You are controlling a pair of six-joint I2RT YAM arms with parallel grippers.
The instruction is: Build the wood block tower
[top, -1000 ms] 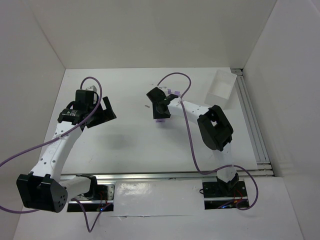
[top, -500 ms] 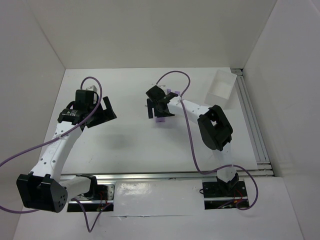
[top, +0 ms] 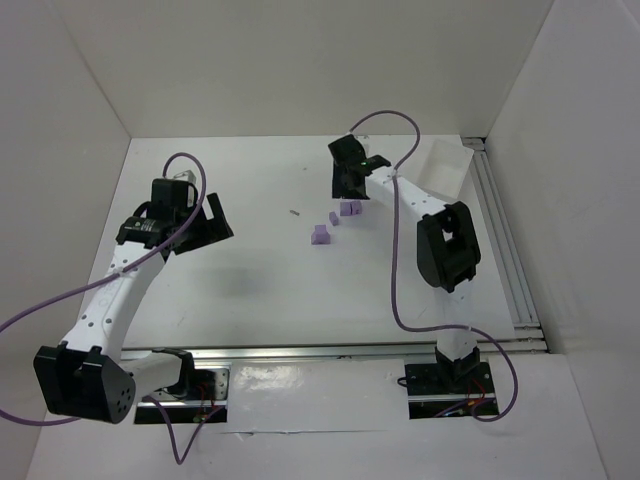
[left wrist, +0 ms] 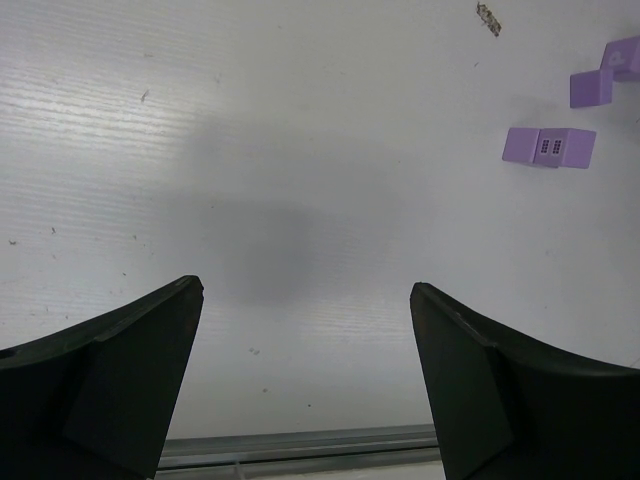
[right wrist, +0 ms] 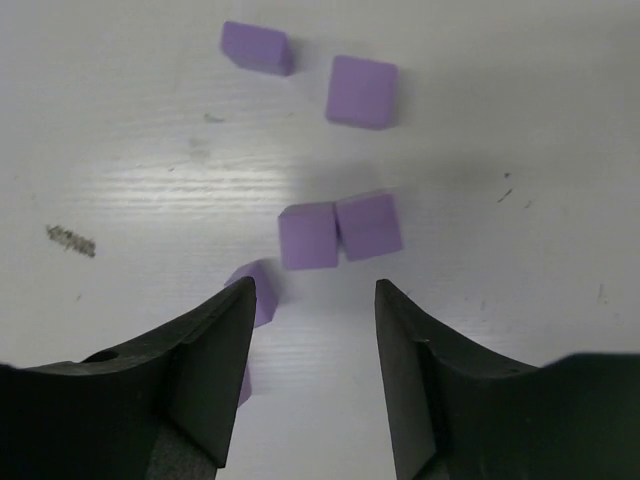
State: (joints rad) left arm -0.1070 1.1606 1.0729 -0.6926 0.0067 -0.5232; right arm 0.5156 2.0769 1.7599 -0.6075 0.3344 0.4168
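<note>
The wood blocks (right wrist: pixel 309 237) just ahead of the right gripper (right wrist: pixel 315 292) look matt lilac, with smooth, even faces. Its fingers (right wrist: pixel 205 385) are matt black plastic. The table (left wrist: pixel 300 180) under the left gripper (left wrist: pixel 305 290) is white, finely ribbed, with a soft sheen.

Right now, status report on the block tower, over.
Left hand open, empty. Right hand open, empty, above the wood blocks. Tower begun: one block on another, the rest lie loose, two touching. Nothing blocking them.

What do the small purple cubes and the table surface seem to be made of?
The purple cubes look like painted wood or plastic: matte, flat faces, crisp edges, no shine. The table surface looks like white laminate or coated board: fine parallel lines, soft glare.
</note>
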